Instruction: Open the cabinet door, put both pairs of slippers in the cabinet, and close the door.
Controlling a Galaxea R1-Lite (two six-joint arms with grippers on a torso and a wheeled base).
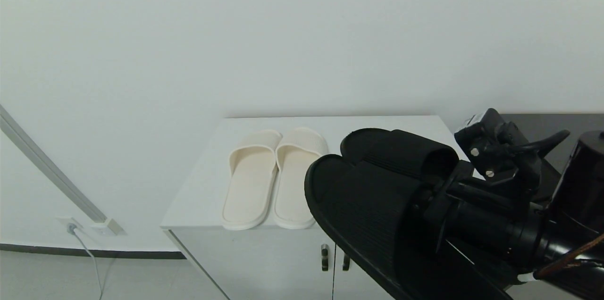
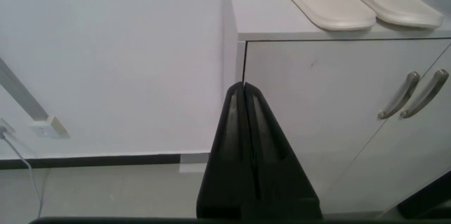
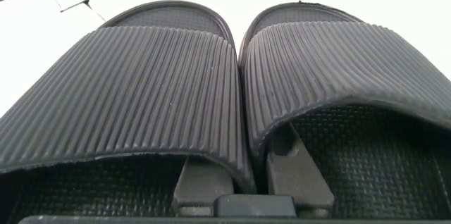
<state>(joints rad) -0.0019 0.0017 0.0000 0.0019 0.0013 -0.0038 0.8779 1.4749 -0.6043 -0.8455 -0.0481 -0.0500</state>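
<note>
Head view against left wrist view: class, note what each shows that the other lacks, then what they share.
Head view adds: the pair of black ribbed rubber slippers, tilted, gripped by the right end effector. Left wrist view adds: the left end effector, shut and empty. Shared: the pair of cream rubber slippers side by side on the white cabinet top, closed doors, two metal handles.

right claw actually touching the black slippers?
Touching. The right wrist view shows the right claw with one finger inside each of the black slippers, pressing their adjoining strap walls together.
</note>
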